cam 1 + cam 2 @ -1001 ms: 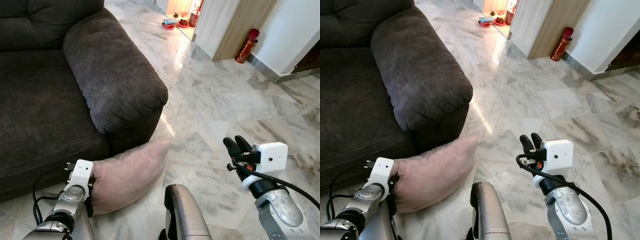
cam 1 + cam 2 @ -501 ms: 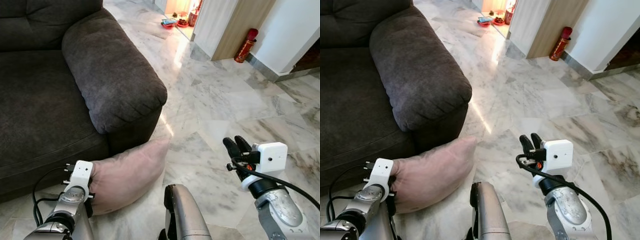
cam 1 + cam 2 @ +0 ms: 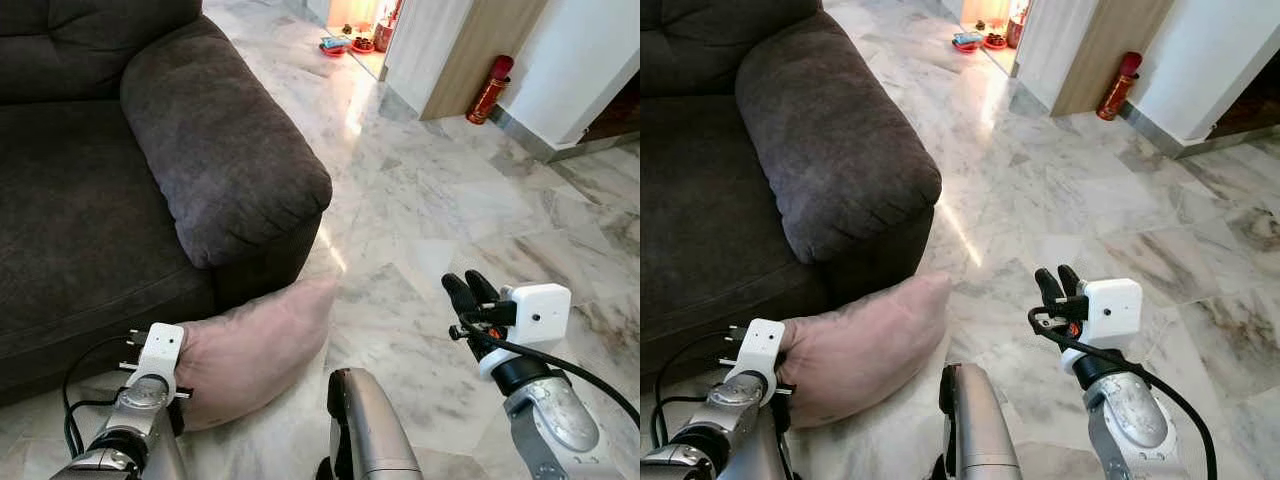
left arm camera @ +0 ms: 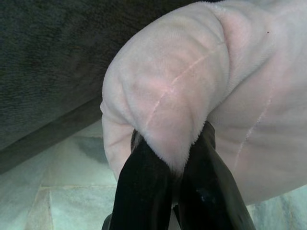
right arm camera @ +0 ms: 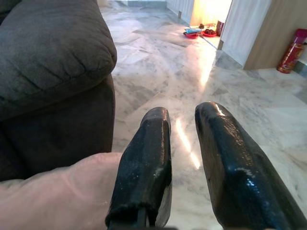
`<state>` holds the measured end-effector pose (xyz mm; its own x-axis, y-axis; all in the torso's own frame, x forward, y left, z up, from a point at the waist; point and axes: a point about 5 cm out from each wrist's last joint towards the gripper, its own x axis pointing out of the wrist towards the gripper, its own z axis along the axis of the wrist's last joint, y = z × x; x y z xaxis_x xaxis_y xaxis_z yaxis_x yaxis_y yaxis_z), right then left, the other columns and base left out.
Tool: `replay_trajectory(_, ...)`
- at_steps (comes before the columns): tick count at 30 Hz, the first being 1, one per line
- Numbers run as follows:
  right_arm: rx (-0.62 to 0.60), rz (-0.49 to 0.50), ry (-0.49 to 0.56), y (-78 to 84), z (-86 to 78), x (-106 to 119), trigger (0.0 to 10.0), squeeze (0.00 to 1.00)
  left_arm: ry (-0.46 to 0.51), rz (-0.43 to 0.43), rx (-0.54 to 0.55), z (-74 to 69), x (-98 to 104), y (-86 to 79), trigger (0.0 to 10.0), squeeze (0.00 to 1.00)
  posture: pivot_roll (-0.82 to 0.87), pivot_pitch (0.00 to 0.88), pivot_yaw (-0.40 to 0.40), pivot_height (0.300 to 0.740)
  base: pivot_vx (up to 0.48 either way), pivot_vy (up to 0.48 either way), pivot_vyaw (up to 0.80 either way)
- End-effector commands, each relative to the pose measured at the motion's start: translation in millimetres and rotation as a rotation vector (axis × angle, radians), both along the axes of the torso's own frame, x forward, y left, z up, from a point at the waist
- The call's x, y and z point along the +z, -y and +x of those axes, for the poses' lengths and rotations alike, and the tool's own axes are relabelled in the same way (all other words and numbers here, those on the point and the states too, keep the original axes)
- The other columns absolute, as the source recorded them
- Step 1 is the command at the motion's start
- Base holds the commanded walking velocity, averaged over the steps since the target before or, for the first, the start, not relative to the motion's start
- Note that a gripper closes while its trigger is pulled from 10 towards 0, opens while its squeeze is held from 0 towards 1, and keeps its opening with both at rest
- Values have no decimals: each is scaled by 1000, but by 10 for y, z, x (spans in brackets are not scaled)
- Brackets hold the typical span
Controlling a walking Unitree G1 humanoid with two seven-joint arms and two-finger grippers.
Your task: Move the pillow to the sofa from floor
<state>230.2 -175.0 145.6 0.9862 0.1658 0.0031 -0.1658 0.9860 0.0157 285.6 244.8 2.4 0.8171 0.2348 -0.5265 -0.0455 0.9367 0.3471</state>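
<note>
Here the left gripper (image 4: 175, 165) pinches a fold of the soft pink plush pillow (image 3: 255, 345), its fingertips buried in fabric. The pillow lies on the grey-veined marble floor (image 3: 430, 190) against the dark grey fabric sofa (image 3: 190, 150). The right gripper (image 3: 462, 292) hovers raised, fingers slightly parted, empty

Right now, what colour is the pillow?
Pale pink pillow, plush; clearest in the left wrist view.

You find no readable text here; the red cylinder (image 3: 487, 89) at the upper right may carry a label, too small to read.
</note>
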Motion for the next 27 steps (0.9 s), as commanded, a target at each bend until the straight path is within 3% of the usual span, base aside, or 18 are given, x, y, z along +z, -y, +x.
replay_trajectory(1,-11,0,-10,14,4,-33,10000,0,50,27,24,21,62,-62,0,0,-144,81,-191,496,0,0,0)
replay_trajectory(5,-8,16,-6,-30,48,-69,10000,0,187,10,-25,75,169,28,0,0,-117,56,-177,496,0,0,0)
replay_trajectory(7,-10,23,1,-54,100,-89,10000,0,286,-13,-74,101,254,113,10000,0,-107,42,-172,496,0,0,0)
replay_trajectory(11,-11,25,3,-86,178,-128,10000,0,398,-50,-122,100,361,224,10000,0,-84,11,-161,496,0,0,0)
replay_trajectory(12,-14,19,11,-101,217,-136,10000,0,463,-70,-145,90,438,301,10000,0,-75,0,-156,496,0,0,0)
replay_trajectory(14,-15,20,12,-113,245,-146,10000,0,481,-78,-149,90,462,326,10000,0,-62,0,-147,496,0,0,0)
replay_trajectory(15,-18,37,22,-127,290,-152,10000,0,525,-87,-176,69,526,415,10000,0,-56,0,-142,496,0,0,0)
replay_trajectory(27,-16,75,59,-221,424,-222,10000,0,637,-111,-214,81,765,593,10000,0,-24,0,-100,496,0,0,0)
